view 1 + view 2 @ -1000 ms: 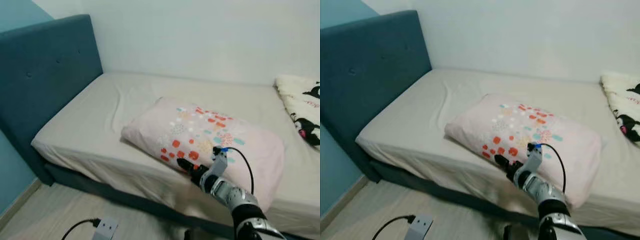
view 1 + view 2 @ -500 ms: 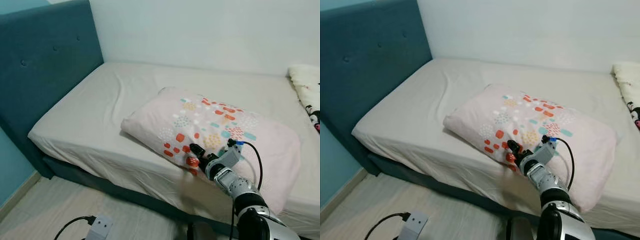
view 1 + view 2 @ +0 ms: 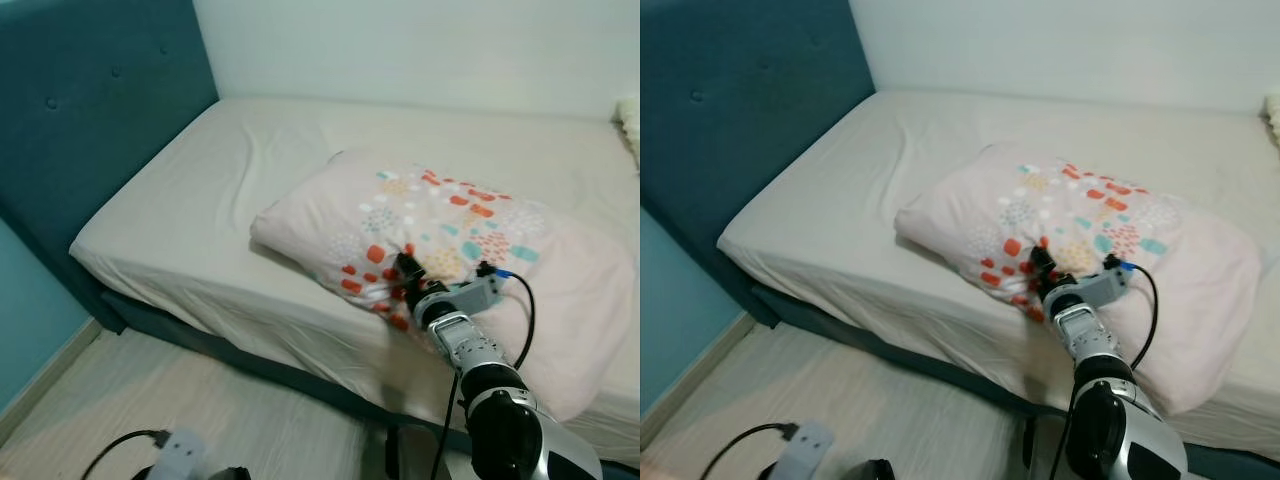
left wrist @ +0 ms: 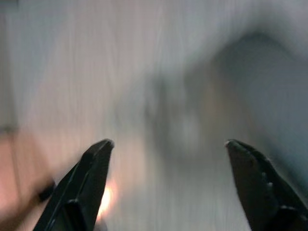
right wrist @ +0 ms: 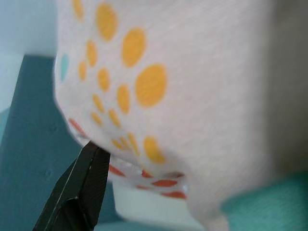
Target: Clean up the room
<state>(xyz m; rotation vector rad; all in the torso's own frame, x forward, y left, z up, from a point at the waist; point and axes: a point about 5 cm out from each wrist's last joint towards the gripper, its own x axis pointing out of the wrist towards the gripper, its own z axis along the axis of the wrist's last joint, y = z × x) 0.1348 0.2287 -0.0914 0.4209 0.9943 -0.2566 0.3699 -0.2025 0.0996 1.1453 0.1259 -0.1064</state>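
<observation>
One pink dotted pillow lies on our bed, near its front edge, and our right gripper is pinched on the pillow's near side. To the left of it stands the teal headboard. Our left gripper hangs with fingers spread over blurry floor.

No lettering, label or number can be read anywhere. The pillow carries only coloured dots, no words.
</observation>
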